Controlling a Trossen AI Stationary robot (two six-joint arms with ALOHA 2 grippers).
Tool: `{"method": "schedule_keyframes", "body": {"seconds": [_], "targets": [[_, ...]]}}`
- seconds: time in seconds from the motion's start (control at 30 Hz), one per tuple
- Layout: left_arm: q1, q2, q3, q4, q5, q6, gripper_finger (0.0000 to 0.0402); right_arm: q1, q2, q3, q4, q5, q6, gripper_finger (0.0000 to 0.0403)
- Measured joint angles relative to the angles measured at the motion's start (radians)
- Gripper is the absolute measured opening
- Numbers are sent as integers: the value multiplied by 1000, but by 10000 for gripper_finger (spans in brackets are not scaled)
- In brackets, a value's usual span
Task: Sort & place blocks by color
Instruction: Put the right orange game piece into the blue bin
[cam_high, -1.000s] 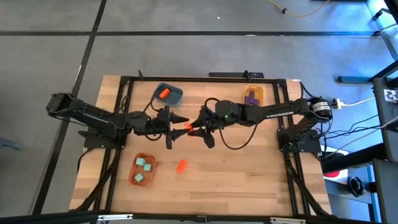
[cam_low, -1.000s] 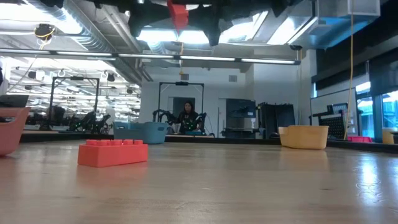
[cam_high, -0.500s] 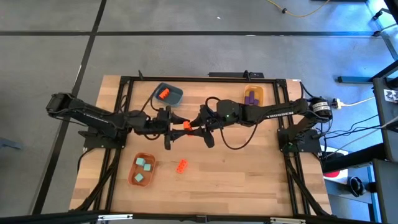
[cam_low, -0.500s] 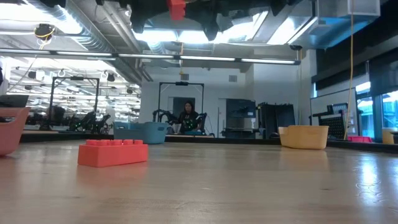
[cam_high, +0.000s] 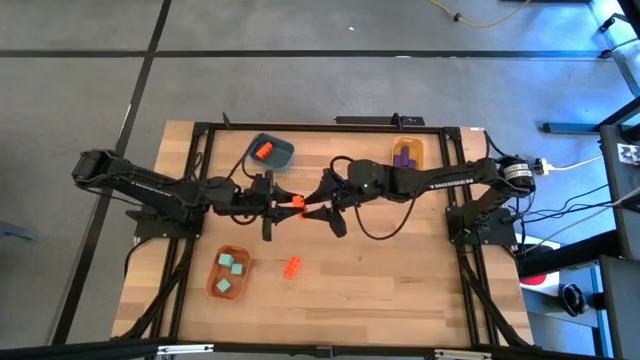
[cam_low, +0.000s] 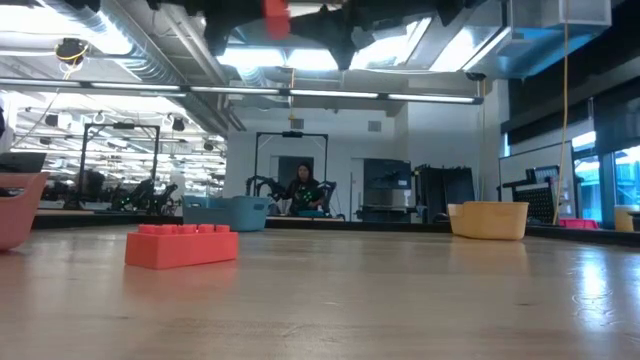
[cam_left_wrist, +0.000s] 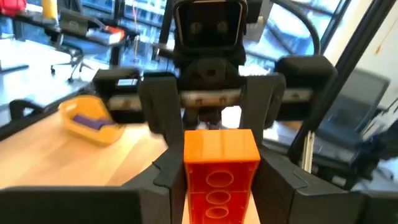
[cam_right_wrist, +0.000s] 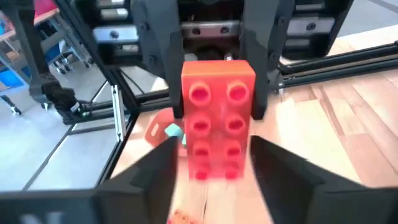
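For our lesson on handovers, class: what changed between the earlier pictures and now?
The left tool closed on the orange-red block held in mid-air between the arms, and the right tool opened off it. The block shifted slightly toward the left arm. The loose block stayed where it lay.

Wood table: blue bowl, yellow bowl, orange bowl, loose orange block nr front.
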Motion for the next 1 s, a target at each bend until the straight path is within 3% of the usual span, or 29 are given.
{"method": "schedule_keyframes", "body": {"seconds": [0.27, 0.4, 0.5, 0.67, 0.87, 1.0], "targets": [[39, -234, 0, -336, -5, 2, 126, -21, -115, 0, -347, 69, -43, 317], [56, -385, -1, -433, -58, 30, 126, -37, -165, 0, -513, 72, -42, 336], [55, -490, -2, -455, -101, 66, 126, -36, -202, -23, -534, 67, -34, 334], [55, -605, -42, -445, -115, 82, 126, -37, -301, -170, -321, 71, 79, 331], [55, -649, -149, -320, -113, 43, 126, -25, -432, -477, 286, 147, 259, 331], [55, -639, -177, -300, -111, 18, 126, -20, -453, -591, 597, 195, 299, 331]]}}
